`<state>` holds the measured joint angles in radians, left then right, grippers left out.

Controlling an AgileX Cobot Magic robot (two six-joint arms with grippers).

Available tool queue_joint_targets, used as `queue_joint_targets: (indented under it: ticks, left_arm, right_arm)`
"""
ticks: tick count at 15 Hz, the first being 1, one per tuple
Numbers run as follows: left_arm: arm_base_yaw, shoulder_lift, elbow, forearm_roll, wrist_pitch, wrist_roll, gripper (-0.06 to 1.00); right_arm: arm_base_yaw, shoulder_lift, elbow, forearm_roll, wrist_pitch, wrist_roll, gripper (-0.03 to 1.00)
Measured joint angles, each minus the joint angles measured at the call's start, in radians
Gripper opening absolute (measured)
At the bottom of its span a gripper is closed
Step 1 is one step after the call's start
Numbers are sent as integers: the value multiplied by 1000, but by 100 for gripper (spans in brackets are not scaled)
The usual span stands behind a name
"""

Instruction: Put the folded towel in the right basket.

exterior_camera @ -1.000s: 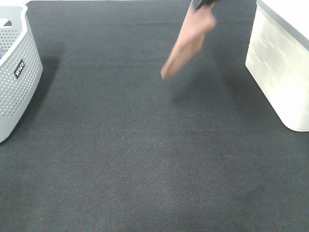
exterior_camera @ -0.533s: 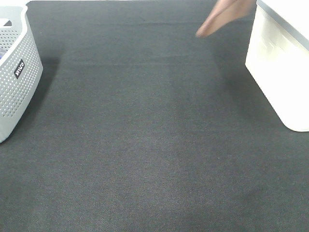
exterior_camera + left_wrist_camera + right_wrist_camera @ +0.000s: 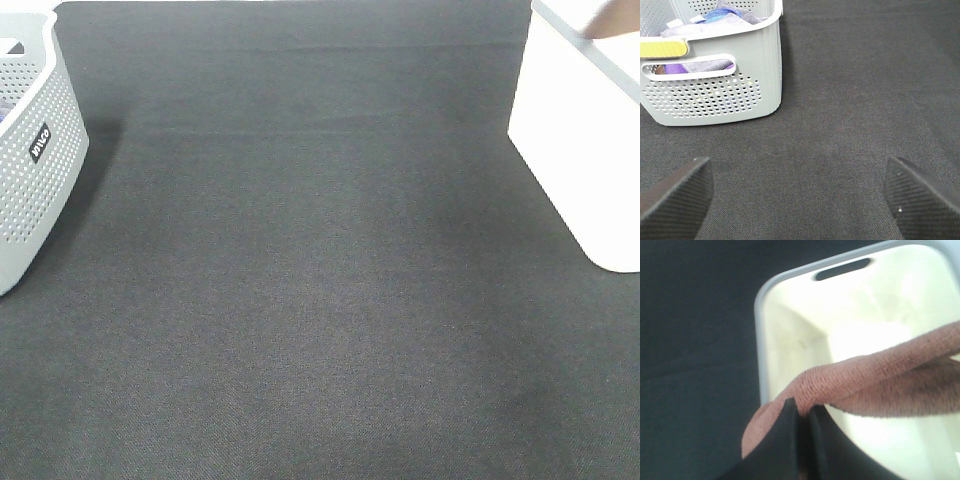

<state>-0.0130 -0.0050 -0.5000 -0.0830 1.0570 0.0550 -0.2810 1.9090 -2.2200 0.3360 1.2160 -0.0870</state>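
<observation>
In the right wrist view my right gripper is shut on a fold of the rust-brown towel. It holds the towel above the open mouth of the white right basket. The towel drapes across the basket's pale inside without touching its floor, as far as I can tell. In the exterior high view the white basket stands at the right edge. Only a faint brownish smear of the towel shows over its rim, and neither arm is in that view. My left gripper is open and empty, well above the dark mat.
A grey perforated basket with a black label stands at the left edge. In the left wrist view this basket holds purple and blue cloths. A dark mat covers the table between the two baskets.
The towel has swung from mid-table to the right and up, almost out of the exterior high view, and now hangs over the white basket. The left side has not changed.
</observation>
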Motion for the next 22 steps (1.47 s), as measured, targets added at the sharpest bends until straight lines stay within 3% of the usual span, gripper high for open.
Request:
queue_joint_targets:
  ticks: [5,8,11,13,16,22]
  left_arm:
    - [0,0,0,0,0,0,88]
    - [0,0,0,0,0,0,88]
    - [0,0,0,0,0,0,88]
    - [0,0,0,0,0,0,88]
    - [0,0,0,0,0,0,88]
    - [0,0,0,0,0,0,88]
  right_arm:
    - [-17,87,0,-6,1,10,1]
    - [-17,147,0,-51,0,20,21]
    - [-17,161,0,-64,-1,24,52]
    - [-9,160,0,-68,-1,25,64]
    - [28,154,0,-99,-1,25,66]
    - [251,45,0,-189,0,44,66]
